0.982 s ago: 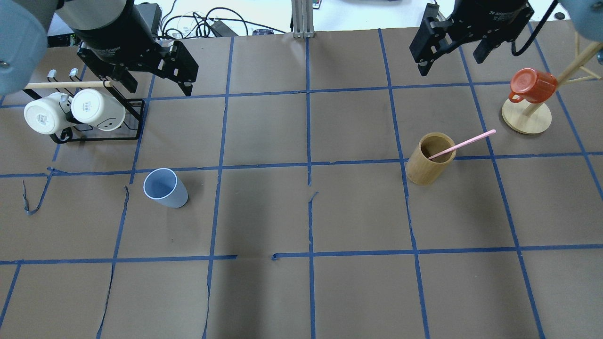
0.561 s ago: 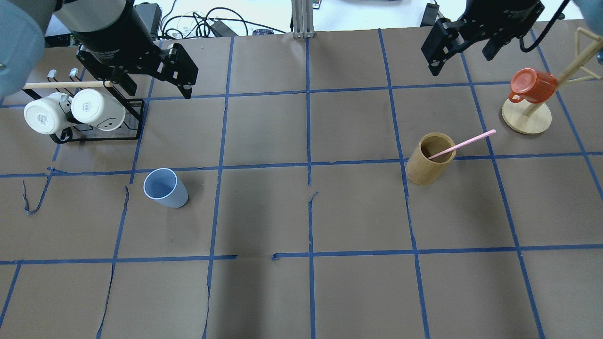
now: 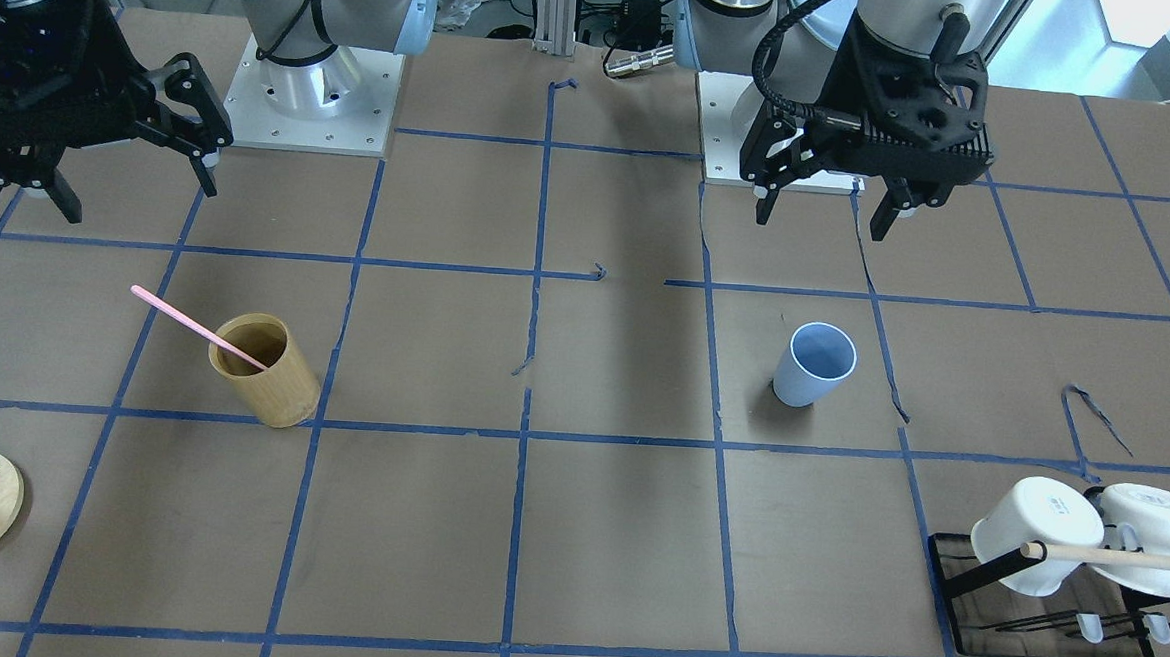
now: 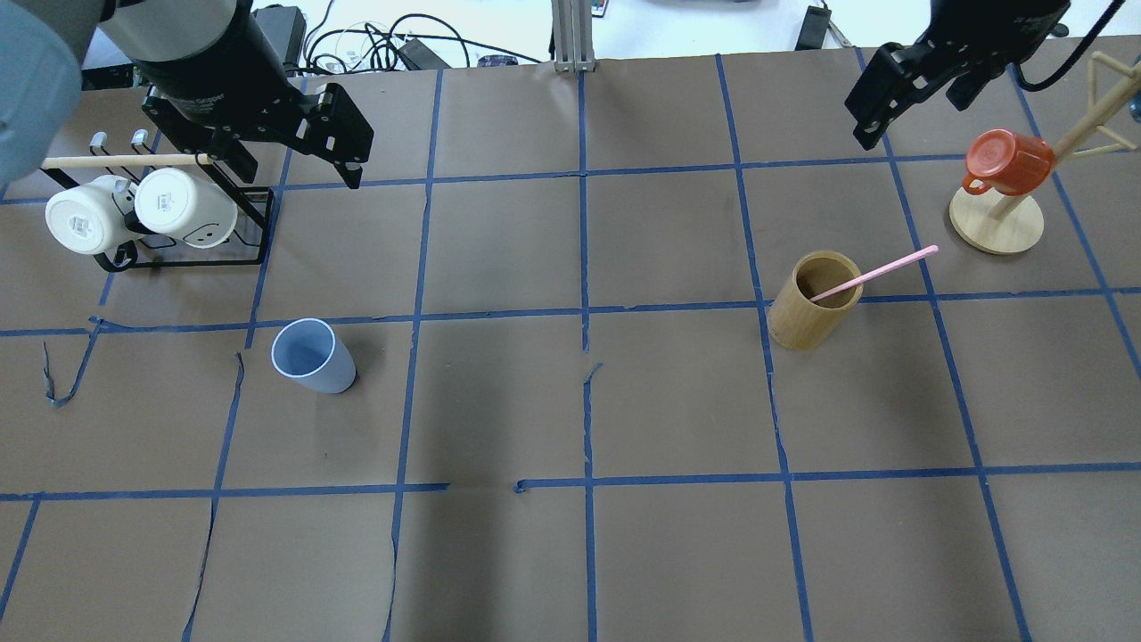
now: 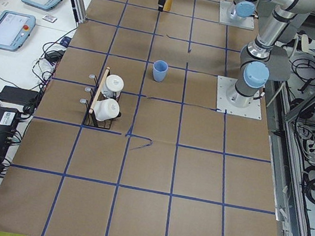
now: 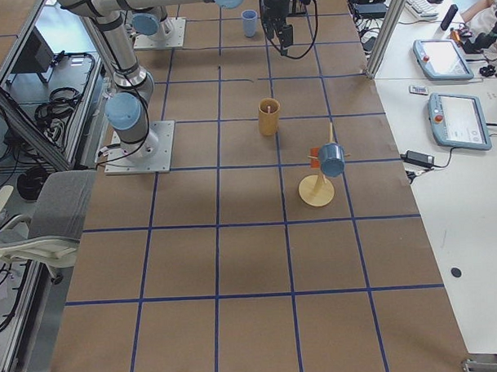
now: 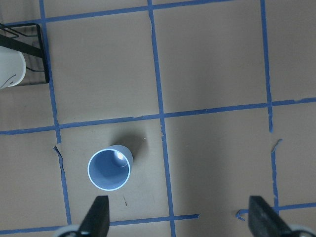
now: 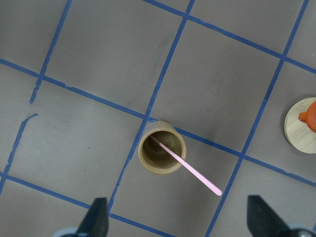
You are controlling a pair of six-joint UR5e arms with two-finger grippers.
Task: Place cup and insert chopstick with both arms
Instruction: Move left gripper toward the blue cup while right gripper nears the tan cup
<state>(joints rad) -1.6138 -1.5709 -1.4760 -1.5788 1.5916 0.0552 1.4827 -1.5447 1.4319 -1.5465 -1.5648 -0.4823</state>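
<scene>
The light-blue cup (image 4: pixel 312 357) stands upright on the table's left half, also seen in the front view (image 3: pixel 813 366) and the left wrist view (image 7: pixel 109 168). The pale-pink chopstick (image 4: pixel 878 272) leans in the tan bamboo holder (image 4: pixel 807 308) on the right half, its free end pointing to the back right; the right wrist view shows both the chopstick (image 8: pixel 190 170) and the holder (image 8: pixel 162 152). My left gripper (image 4: pixel 299 169) is open and empty, high above the table behind the cup. My right gripper (image 4: pixel 914 116) is open and empty, high behind the holder.
A black rack (image 4: pixel 258 223) with two white mugs (image 4: pixel 183 205) and a beige wooden rod (image 4: pixel 125 161) stands at the back left. A red mug (image 4: pixel 1007 160) hangs on a wooden mug tree with a round base (image 4: pixel 994 227) at the back right. Blue tape lines cross the brown table.
My right gripper has moved right in the overhead view. My left gripper has hardly moved. The cup, chopstick and holder have not moved.
</scene>
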